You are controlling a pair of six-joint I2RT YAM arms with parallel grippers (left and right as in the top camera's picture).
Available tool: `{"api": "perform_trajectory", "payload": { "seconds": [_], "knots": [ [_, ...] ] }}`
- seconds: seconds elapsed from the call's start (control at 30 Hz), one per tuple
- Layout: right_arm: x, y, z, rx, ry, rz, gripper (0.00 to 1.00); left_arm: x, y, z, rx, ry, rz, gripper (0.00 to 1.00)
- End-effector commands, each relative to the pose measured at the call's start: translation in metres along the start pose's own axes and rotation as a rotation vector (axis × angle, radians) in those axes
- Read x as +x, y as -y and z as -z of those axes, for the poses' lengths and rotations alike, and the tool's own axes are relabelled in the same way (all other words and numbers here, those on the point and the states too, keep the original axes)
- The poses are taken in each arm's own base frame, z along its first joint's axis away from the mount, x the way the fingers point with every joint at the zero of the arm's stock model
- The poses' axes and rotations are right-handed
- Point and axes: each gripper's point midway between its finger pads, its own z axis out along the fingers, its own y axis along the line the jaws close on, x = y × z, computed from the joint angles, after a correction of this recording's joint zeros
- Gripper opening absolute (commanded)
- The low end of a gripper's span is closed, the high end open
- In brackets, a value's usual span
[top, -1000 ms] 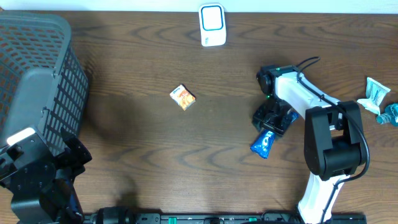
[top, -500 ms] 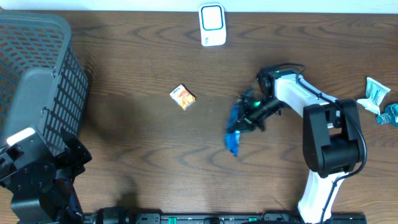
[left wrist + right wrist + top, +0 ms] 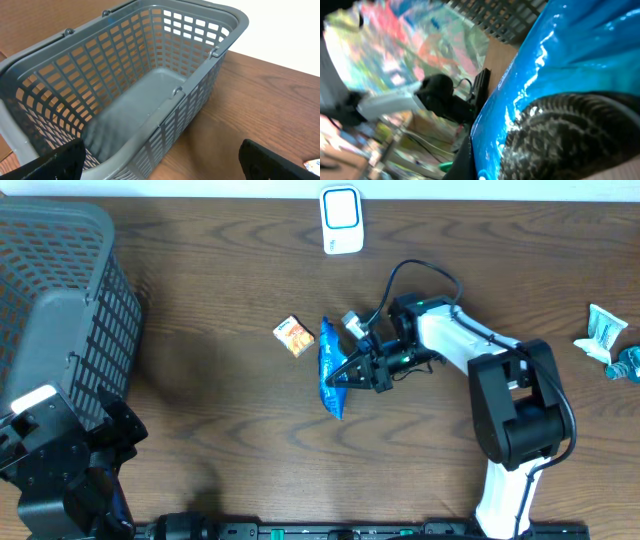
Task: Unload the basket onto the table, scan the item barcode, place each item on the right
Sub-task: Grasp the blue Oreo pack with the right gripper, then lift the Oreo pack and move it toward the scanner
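The blue packet is held near the middle of the desk, clamped at one edge between the right fingers, which are closed tight on it. The packet is turned lengthwise from the far side towards the near side. It is just beside a small orange box on its left. The white scanner is stood at the far edge of the desk, well apart from the packet. In the right wrist view much of the frame is filled by the packet's glossy blue film, pressed against a dark, woven-textured finger. Whether a barcode is turned towards the scanner cannot be told.

The left fingers are spread wide and nothing is gripped between them. They are pointed at the grey basket, which is set at the left end of the desk. At the right edge a pale pack and a teal item are seen side by side, too small to be identified.
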Motion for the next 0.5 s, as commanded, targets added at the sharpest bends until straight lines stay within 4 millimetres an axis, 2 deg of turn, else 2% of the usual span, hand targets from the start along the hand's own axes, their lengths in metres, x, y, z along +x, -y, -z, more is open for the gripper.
{"api": "perform_trajectory", "payload": {
  "seconds": [0.0, 0.13, 0.2, 0.3, 0.37, 0.4, 0.47],
  "knots": [
    [-0.016, -0.011, -0.009, -0.049, 0.041, 0.228, 0.01, 0.001, -0.001, -0.001, -0.008, -0.004, 0.005, 0.98],
    [-0.023, -0.028, -0.019, -0.073, 0.024, 0.333, 0.01, 0.001, -0.001, -0.001, -0.008, -0.004, 0.005, 0.98],
    [-0.032, -0.038, -0.026, -0.088, 0.021, 0.578, 0.01, 0.001, -0.001, -0.001, -0.008, -0.004, 0.005, 0.98],
    [-0.044, -0.032, -0.037, -0.110, 0.025, 0.866, 0.01, 0.001, -0.001, -0.001, -0.008, -0.004, 0.005, 0.98],
    [-0.050, -0.030, -0.042, -0.121, 0.028, 0.983, 0.01, 0.001, -0.001, -0.001, -0.008, -0.004, 0.005, 0.98],
    [-0.058, -0.029, -0.048, -0.134, 0.034, 1.111, 0.01, 0.001, -0.001, -0.001, -0.008, -0.004, 0.005, 0.98],
    [-0.070, -0.030, -0.057, -0.155, 0.037, 1.204, 0.01, 0.001, -0.001, -0.001, -0.008, -0.004, 0.005, 0.98]
  ]
}}
